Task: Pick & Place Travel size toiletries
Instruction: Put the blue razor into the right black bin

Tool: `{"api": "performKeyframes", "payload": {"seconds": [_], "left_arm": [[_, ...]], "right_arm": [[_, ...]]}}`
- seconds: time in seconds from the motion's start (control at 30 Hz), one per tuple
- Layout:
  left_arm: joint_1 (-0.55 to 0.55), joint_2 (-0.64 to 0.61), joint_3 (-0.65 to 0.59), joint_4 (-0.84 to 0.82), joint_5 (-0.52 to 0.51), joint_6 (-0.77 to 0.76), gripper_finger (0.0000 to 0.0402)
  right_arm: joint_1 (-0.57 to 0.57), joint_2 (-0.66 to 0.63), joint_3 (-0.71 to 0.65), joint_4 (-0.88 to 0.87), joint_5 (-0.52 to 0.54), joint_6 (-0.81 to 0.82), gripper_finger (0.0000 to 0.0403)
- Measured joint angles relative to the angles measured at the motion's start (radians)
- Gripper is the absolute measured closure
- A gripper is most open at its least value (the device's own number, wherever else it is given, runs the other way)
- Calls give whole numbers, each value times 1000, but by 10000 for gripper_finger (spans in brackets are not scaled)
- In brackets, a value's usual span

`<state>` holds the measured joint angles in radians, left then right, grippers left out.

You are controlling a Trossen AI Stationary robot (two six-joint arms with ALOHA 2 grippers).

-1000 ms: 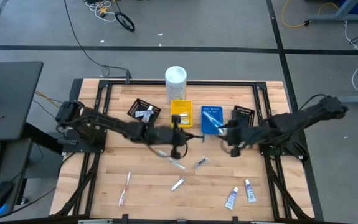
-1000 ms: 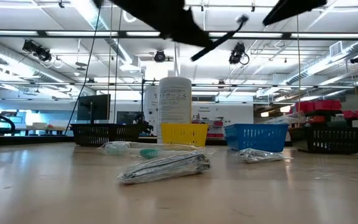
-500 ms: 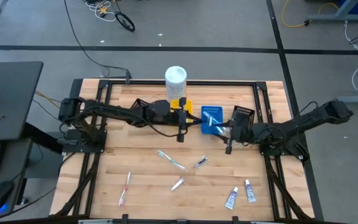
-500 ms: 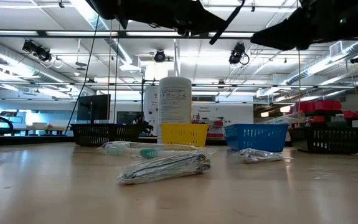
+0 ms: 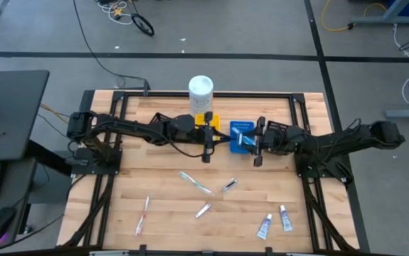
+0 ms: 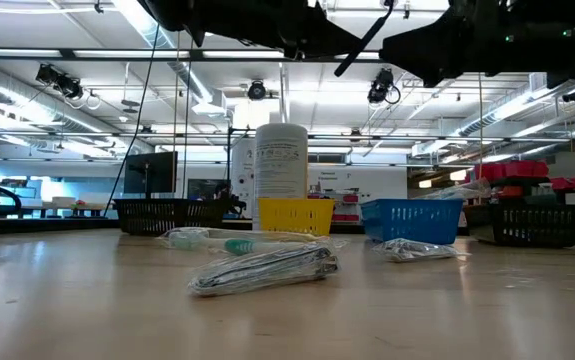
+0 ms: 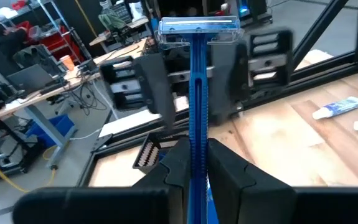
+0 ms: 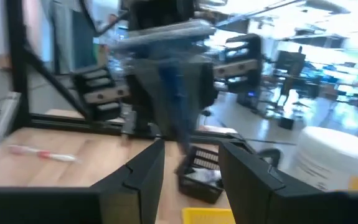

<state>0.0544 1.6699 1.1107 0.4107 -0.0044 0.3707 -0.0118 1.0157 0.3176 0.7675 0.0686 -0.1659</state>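
Observation:
My left gripper (image 5: 206, 151) hangs above the table just right of the yellow tray (image 5: 206, 125), shut on a dark-blue razor (image 7: 197, 93). The razor's head (image 7: 197, 28) sticks out past the fingertips. In the low view the razor (image 6: 365, 42) slants high in the air. My right gripper (image 5: 257, 156) is open and holds nothing, at the right near corner of the blue tray (image 5: 241, 136), facing the left gripper. Loose toiletries lie on the table: a wrapped toothbrush (image 5: 195, 183), a sachet (image 5: 229, 185), a small tube (image 5: 203, 210), a pink toothbrush (image 5: 144, 213) and two tubes (image 5: 264, 226). My left gripper pinches the razor's handle (image 7: 197, 140) between its two fingers. The handle runs along the fingers and out past their tips, with the head at the free end. The razor is lifted clear of the table.
A tall white container (image 5: 200, 89) stands at the far edge behind the yellow tray. Black trays sit at the left (image 5: 164, 126) and right (image 5: 277, 130) of the row. The near half of the table (image 5: 168, 227) holds only the scattered items.
My left gripper has carried the razor up and toward the far edge, to beside the yellow tray, then kept still. My right gripper has moved toward the far edge and slightly left, closing on the blue tray and the left gripper.

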Motion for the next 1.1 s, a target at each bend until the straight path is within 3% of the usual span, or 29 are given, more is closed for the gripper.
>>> {"api": "performKeyframes", "payload": {"seconds": [0.17, 0.37, 0.53, 0.83, 1.1], "left_arm": [[0, 0, 0, 0, -24, 4, 356], [0, 0, 0, 0, -32, 3, 357], [0, 0, 0, -2, -33, -16, 357], [0, 0, 0, -3, -33, -48, 358], [0, 0, 0, 9, -27, -82, 356]], "right_arm": [[-8, 20, 1, -3, -78, 30, 243], [-8, 69, 1, 19, -72, 29, 243], [-9, 97, 1, 25, 35, 1, 243], [-9, 99, 2, 147, -65, -7, 243], [-9, 101, 2, 210, -64, -5, 243]]}}
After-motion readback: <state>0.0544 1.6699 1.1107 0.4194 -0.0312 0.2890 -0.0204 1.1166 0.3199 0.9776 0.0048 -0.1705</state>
